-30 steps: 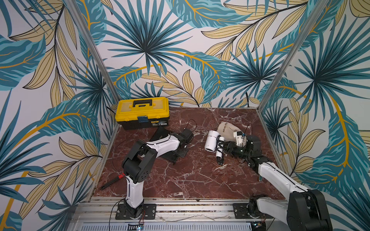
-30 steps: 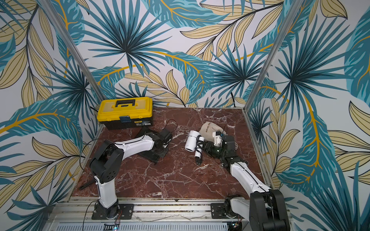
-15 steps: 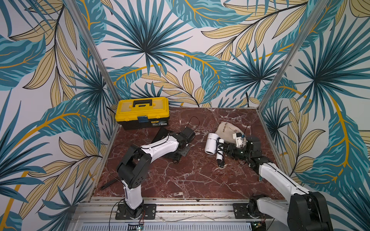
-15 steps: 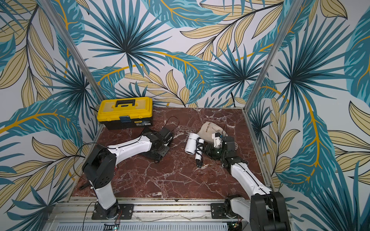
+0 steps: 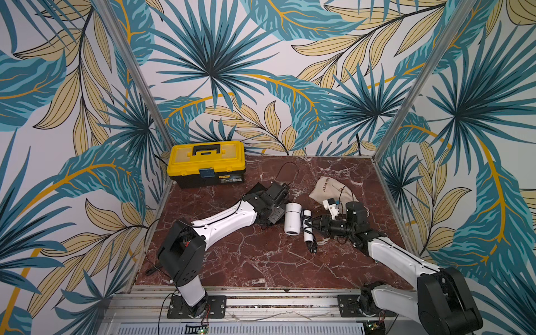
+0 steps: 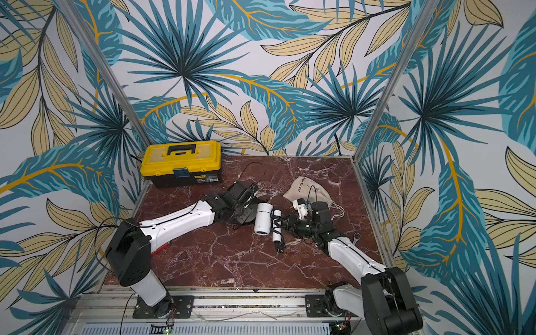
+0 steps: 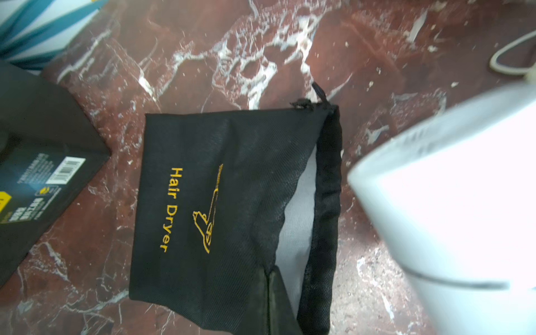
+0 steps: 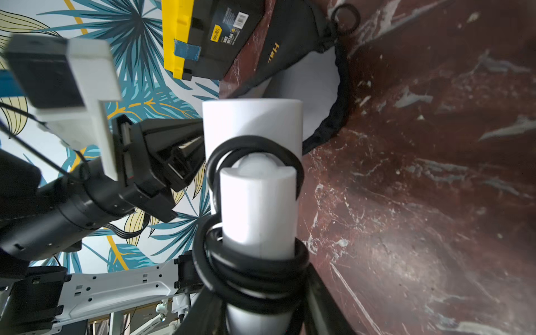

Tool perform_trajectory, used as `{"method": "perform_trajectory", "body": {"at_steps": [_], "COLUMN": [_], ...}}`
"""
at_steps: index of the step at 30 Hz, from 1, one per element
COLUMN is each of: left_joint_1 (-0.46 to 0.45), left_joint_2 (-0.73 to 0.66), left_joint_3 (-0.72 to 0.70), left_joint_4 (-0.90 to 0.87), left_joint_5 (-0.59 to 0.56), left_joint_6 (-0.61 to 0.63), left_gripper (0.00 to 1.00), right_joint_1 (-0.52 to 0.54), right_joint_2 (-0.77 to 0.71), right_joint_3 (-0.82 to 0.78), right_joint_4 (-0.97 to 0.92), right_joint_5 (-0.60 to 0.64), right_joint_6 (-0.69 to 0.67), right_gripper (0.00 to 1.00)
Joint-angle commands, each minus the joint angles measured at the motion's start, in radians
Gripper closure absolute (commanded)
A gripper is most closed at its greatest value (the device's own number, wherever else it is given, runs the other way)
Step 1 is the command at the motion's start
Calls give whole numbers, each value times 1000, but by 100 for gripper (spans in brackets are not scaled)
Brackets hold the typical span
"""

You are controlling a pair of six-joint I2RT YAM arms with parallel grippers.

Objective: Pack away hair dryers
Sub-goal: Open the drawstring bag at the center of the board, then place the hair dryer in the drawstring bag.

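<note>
The white hair dryer (image 5: 291,219) lies mid-table in both top views, its black cord wound round the handle (image 8: 258,208). My right gripper (image 5: 315,225) is shut on that handle, reaching in from the right. The barrel (image 8: 251,127) points at the open mouth of a black drawstring bag (image 7: 220,185) printed "Hair Dryer". My left gripper (image 7: 269,293) is shut on the bag's rim and holds it up, showing the pale lining (image 7: 298,208). In a top view the left gripper (image 6: 246,213) sits just left of the white hair dryer (image 6: 263,219), with the bag mostly hidden under it.
A yellow toolbox (image 5: 207,162) stands at the back left, close behind the left arm. A beige "Hair Dryer" bag (image 5: 329,188) lies behind the right wrist. The cord's plug (image 5: 312,249) trails toward the front. A red-handled tool (image 6: 160,249) lies by the left edge.
The right gripper has carried the white dryer leftward, closer to the black bag. The left arm's elbow has swung lower and further left, its gripper still on the bag.
</note>
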Motion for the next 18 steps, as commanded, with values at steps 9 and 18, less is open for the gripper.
{"method": "perform_trajectory", "body": {"at_steps": [9, 18], "left_joint_1": [-41, -84], "left_joint_2": [-81, -159], "left_joint_3": [-53, -175], "left_joint_4": [160, 266], "left_joint_5": [-10, -17], "left_joint_6": [48, 73], "left_gripper": [99, 99], "right_joint_1": [59, 66], "right_joint_2": [52, 127], "right_joint_3": [-2, -3], "right_joint_4": [139, 280], "right_joint_5": [-81, -94], "right_joint_6": [24, 81], "right_gripper": [89, 89]}}
